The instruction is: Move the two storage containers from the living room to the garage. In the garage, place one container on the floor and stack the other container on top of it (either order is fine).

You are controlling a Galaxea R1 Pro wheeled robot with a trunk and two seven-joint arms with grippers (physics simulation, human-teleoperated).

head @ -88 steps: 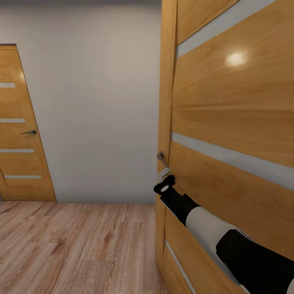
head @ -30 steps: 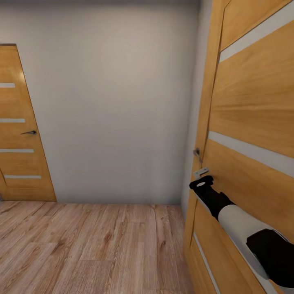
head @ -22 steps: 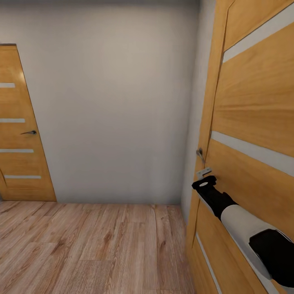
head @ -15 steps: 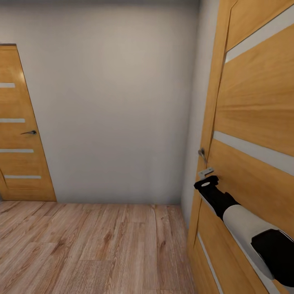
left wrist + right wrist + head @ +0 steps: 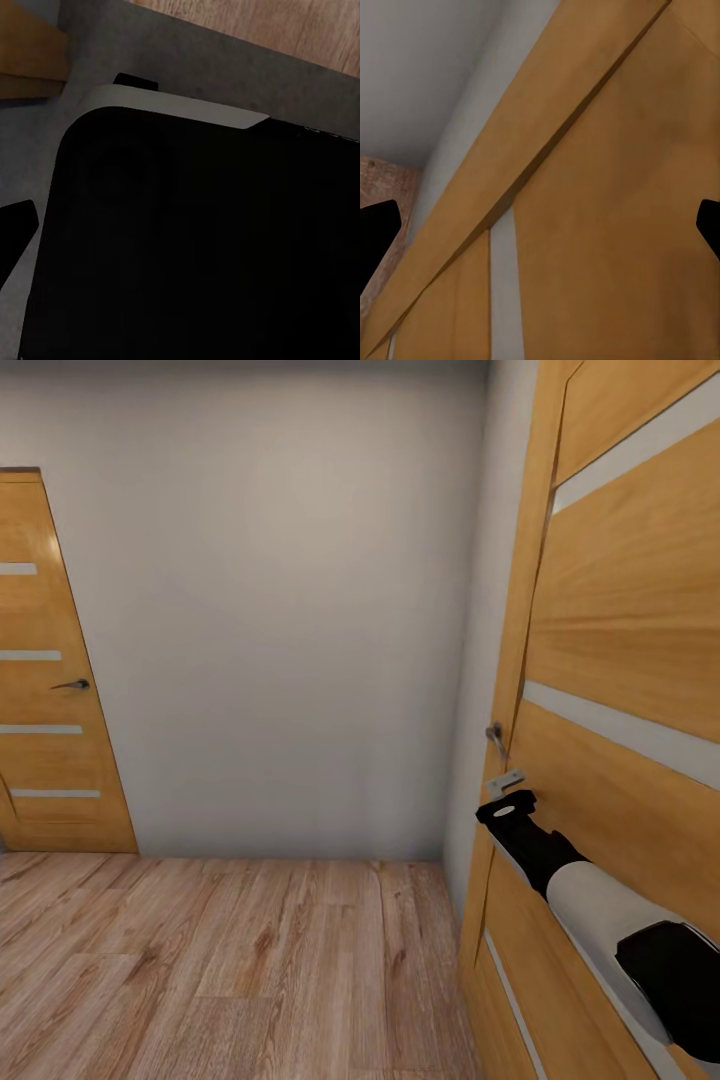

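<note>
Orange-brown wood is filling the right side of your head view: a tall wooden door with pale horizontal stripes [image 5: 620, 660], standing partly open with its edge toward you. Since the earliest frame this door has swung well toward the right of the frame, uncovering more of the plain white wall [image 5: 280, 610]; over the last half second almost nothing is changing. Your right arm is reaching up from the lower right corner, and your right gripper [image 5: 505, 805] is sitting against the door just below the small metal lever handle [image 5: 494, 737]. From the right wrist view the two dark fingertips [image 5: 376, 225] are showing at opposite edges, spread wide, with only door wood between them. A second striped wooden door [image 5: 50, 660] is standing shut at the left edge, above the light wood plank floor [image 5: 220, 970]. The left wrist view is showing a dark rounded body part [image 5: 195, 247] over grey ground; you cannot tell how the left gripper stands. You are not seeing the orange-red bins here.
</note>
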